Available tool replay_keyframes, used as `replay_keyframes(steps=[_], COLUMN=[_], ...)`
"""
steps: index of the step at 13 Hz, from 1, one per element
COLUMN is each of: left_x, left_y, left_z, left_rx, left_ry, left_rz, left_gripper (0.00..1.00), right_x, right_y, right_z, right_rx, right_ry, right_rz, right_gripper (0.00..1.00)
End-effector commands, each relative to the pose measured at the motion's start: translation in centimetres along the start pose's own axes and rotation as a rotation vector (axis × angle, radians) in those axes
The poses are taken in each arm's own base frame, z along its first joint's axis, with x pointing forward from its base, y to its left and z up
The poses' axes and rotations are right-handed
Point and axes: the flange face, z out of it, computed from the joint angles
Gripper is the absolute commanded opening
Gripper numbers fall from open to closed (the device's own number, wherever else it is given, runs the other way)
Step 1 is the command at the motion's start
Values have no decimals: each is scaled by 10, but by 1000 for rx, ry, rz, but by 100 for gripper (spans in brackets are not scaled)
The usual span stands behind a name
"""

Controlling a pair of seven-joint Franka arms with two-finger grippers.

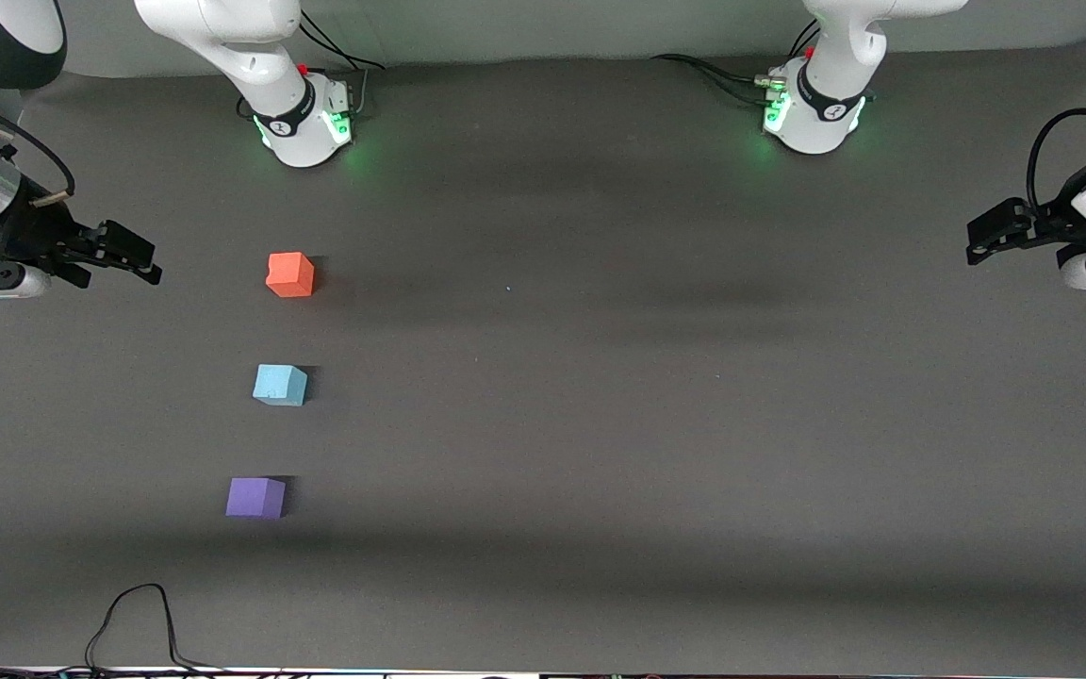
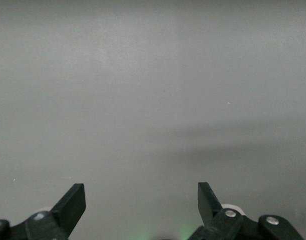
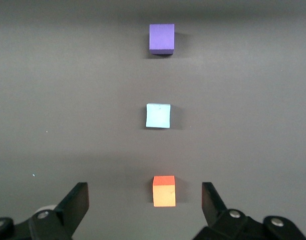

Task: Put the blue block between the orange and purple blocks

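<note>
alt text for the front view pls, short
Three foam cubes sit apart in a line on a dark table toward the right arm's end: orange block farthest from the camera, blue block in the middle, purple block nearest. The right gripper and left gripper hang open and empty at the table's ends.

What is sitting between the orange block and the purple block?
The blue block sits between the orange block and the purple block, touching neither; the front view shows it.
</note>
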Motion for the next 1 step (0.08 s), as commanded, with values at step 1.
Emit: replay_keyframes(steps=[1], left_x=[2], left_y=[0], left_z=[-4], left_rx=[-1], left_ry=[16], left_rz=[16], left_gripper=[100], right_x=[5], right_y=[1], right_z=[-11], right_rx=[-8], right_ry=[-4], right_rz=[23], right_gripper=[100])
